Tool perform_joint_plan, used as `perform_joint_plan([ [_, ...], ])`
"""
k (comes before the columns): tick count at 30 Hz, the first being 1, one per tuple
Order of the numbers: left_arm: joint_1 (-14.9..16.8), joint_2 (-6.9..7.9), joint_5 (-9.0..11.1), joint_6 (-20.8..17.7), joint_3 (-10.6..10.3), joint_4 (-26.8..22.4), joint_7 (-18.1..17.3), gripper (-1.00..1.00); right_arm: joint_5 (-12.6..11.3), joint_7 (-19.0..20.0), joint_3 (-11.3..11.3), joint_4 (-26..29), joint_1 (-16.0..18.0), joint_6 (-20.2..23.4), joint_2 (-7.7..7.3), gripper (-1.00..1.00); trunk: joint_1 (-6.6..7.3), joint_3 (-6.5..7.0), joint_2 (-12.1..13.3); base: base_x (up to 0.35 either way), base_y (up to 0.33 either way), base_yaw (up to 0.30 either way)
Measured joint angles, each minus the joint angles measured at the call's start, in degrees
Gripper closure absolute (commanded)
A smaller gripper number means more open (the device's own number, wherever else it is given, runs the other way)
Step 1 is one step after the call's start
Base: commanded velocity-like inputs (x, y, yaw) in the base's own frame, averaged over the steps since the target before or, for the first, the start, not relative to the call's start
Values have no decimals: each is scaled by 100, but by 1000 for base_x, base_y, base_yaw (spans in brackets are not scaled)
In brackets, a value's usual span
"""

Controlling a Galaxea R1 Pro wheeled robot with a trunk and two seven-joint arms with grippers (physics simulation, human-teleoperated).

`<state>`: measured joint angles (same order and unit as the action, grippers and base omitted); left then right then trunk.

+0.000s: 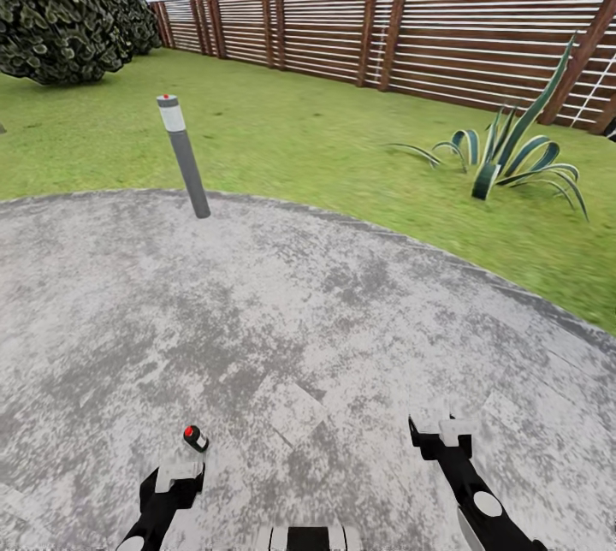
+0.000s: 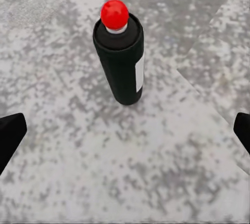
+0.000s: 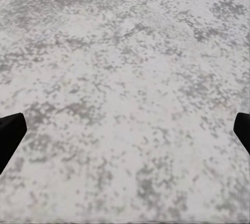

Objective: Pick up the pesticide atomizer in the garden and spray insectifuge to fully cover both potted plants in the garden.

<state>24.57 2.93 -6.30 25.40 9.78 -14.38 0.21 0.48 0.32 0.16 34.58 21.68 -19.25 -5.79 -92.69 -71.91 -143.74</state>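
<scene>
The left gripper (image 2: 125,130) hangs open just short of the upright spray bottle (image 2: 121,62), likely light, rigid, tippy; grip mid-body.

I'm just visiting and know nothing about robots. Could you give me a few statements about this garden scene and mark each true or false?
1. The pesticide atomizer stands upright on the grey paved patch. True.
2. The left end effector is clamped around the atomizer. False: its fingers are spread and the bottle stands free ahead of them.
3. A grey post stands at the paving's edge. True.
4. The right end effector carries a potted plant. False: it is open and empty over bare paving.
5. The fence is brick. False: slatted brown wood.
</scene>
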Motion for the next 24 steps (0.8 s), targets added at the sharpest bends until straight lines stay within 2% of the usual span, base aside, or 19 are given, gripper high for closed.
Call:
perform_joint_plan([
  [19, 0, 0, 5, 9, 25, 0, 2, -100, 0, 0, 0, 0, 0, 0, 0, -100, -49, -586, -26, 0, 0, 0],
  [24, 0, 0, 5, 32, 21, 0, -3, -100, 0, -6, 3, 6, 0, -7, 0, -100, -51, -616, -27, 0, 0, 0],
])
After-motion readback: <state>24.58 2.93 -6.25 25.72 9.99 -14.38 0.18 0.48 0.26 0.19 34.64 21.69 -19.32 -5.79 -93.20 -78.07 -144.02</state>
